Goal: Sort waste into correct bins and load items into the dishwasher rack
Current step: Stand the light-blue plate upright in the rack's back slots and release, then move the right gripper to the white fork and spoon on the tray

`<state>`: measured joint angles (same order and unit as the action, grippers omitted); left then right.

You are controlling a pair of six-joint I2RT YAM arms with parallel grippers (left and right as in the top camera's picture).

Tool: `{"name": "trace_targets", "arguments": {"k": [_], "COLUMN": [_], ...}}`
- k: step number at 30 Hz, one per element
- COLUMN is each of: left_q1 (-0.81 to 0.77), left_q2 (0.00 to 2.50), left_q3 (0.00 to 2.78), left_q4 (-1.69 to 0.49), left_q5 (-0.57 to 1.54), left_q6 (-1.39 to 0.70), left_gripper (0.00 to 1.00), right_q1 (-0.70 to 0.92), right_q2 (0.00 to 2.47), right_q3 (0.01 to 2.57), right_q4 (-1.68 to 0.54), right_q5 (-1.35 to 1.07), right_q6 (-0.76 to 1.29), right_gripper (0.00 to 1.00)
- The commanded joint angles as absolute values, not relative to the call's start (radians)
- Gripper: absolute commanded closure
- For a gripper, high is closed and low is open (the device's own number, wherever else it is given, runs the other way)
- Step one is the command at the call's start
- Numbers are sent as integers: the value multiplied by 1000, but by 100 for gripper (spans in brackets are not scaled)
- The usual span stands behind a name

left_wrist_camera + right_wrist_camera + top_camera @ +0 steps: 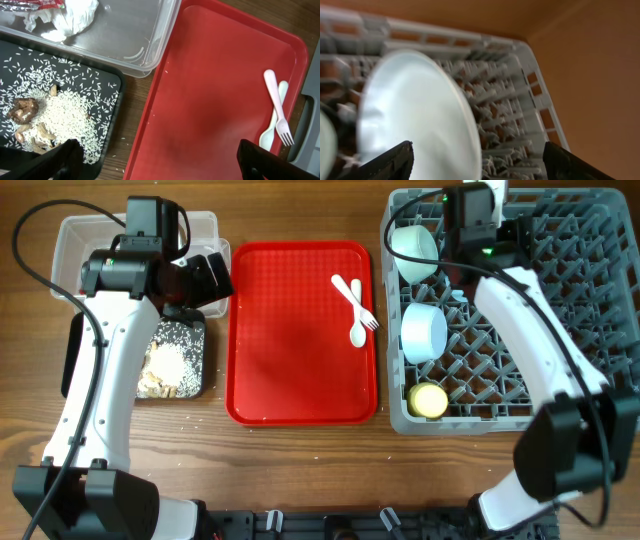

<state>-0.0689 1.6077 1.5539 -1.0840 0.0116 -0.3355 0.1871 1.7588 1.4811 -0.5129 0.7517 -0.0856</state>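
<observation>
My left gripper (212, 278) (160, 170) is open and empty, hovering over the gap between the black tray (102, 80) and the red tray (215, 90). The black tray (196, 372) holds rice with brown bits (60, 117). The clear tub (125, 30) holds crumpled white paper (70, 17) and the red sauce packet (40, 4). A white fork (275, 100) and spoon (267, 135) lie on the red tray. My right gripper (480, 165) is open over the dishwasher rack (570, 300), at a light blue plate (415, 115) that stands on edge.
The rack's left side holds a pale green bowl (415, 250), a light blue bowl (425, 330) and a yellow cup (430, 400). The red tray (300, 360) lies between the bins and the rack. A few rice grains lie on the wood beside the black tray.
</observation>
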Motion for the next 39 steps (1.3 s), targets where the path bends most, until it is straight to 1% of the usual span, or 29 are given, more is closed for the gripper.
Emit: {"name": "trace_targets", "arguments": {"k": [1,2,5,8,10,11,12,18,23,26,30,34,35,36,37,39], "left_q1": [-63,-63,-63,-63,-63,-63,-63,-63,-63,-63,-63,-63,-63,-63,-63,-63], "left_q2": [1596,1596,1596,1596,1596,1596,1596,1596,1596,1596,1596,1596,1596,1596,1596,1596], "left_q3": [1570,1570,1570,1570,1570,1570,1570,1570,1570,1570,1570,1570,1570,1570,1570,1570], "left_q4": [-1082,-1082,-1082,-1082,-1082,-1082,-1082,-1082,-1082,-1082,-1082,-1082,-1082,-1082,-1082,-1082], "left_q5": [2,2,2,2,2,2,2,2,2,2,2,2,2,2,2,2], "left_q6": [-348,-348,-348,-348,-348,-348,-348,-348,-348,-348,-348,-348,-348,-348,-348,-348], "left_gripper": [0,0,0,0,0,0,0,0,0,0,0,0,0,0,0,0], "right_q1": [194,193,193,202,237,263,290,439,479,479,482,481,482,481,481,481], "right_q2": [1613,1599,1571,1591,1612,1618,1626,1635,1737,1824,1897,1939,1948,1963,1977,2008], "right_q3": [1489,1488,1488,1488,1488,1488,1488,1500,1572,1592,1592,1586,1581,1576,1575,1575], "right_q4": [-519,-529,-549,-523,-529,-537,-543,-620,-812,-877,-842,-745,-718,-693,-681,-667], "right_q5": [389,293,-106,-377,-368,-340,-311,-128,-126,-126,-131,-130,-130,-126,-110,-57], "right_q6": [-77,-78,-62,94,111,112,112,135,133,130,134,167,167,170,189,241], "right_gripper": [4,4,5,14,13,4,0,0,0,0,0,0,3,9,11,14]}}
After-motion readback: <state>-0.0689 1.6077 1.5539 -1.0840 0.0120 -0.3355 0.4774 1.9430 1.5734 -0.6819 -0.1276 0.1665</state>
